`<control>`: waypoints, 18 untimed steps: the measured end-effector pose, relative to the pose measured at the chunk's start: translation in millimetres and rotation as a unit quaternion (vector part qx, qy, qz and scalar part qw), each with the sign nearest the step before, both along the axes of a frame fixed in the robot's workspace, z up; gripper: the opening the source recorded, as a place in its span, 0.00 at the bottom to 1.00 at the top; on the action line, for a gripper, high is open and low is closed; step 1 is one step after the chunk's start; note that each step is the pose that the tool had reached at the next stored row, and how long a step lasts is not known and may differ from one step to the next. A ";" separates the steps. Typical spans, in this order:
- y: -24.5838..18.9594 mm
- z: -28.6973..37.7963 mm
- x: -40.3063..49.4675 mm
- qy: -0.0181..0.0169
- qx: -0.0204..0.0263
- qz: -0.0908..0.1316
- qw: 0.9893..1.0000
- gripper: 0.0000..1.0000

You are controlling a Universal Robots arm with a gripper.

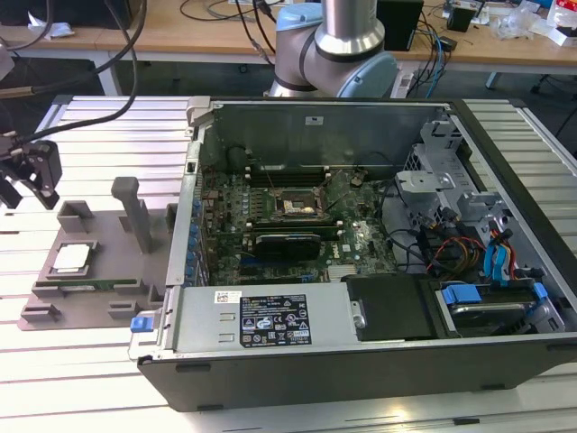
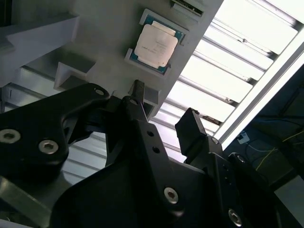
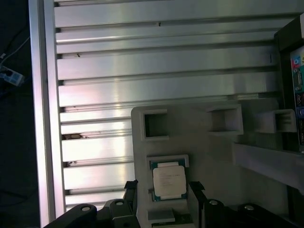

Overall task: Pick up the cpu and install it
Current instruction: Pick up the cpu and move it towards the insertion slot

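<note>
The arm [image 1: 335, 41] rises at the back, while its black gripper [image 1: 27, 188] hangs at the exterior view's far left, jaws about half open and holding nothing.

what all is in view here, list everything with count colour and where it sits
table: one, slotted aluminium, under everything
desk: one, wooden, behind the table
computer case: one, dark outside and grey metal inside, lying open on the table
motherboard: one, green, on the case floor
socket: one, dark with a metal frame, on the motherboard
power supply: one, silver with a label, along the case's near wall
grey holder: one, grey, on the table at the exterior view's left of the case
cpu: one, silver top with greenish edge, seated in a pocket of the grey holder
arm: one, silver and light blue, behind the case
gripper: one, black, open, hovering over the grey holder near the cpu
</note>
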State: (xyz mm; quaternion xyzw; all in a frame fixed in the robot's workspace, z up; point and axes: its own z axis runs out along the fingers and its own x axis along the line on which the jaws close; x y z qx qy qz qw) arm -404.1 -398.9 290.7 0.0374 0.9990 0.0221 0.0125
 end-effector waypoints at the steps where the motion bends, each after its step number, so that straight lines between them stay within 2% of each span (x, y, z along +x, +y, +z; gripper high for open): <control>1: 0.0 -0.6 0.0 0.000 0.000 0.000 1.000 0.55; 5: 0.0 -3.1 0.0 0.000 0.000 0.000 1.000 0.55; 8: 0.0 -8.4 0.0 0.000 0.000 0.000 1.000 0.55; 18: 0.0 -15.9 0.0 0.000 0.000 0.000 1.000 0.55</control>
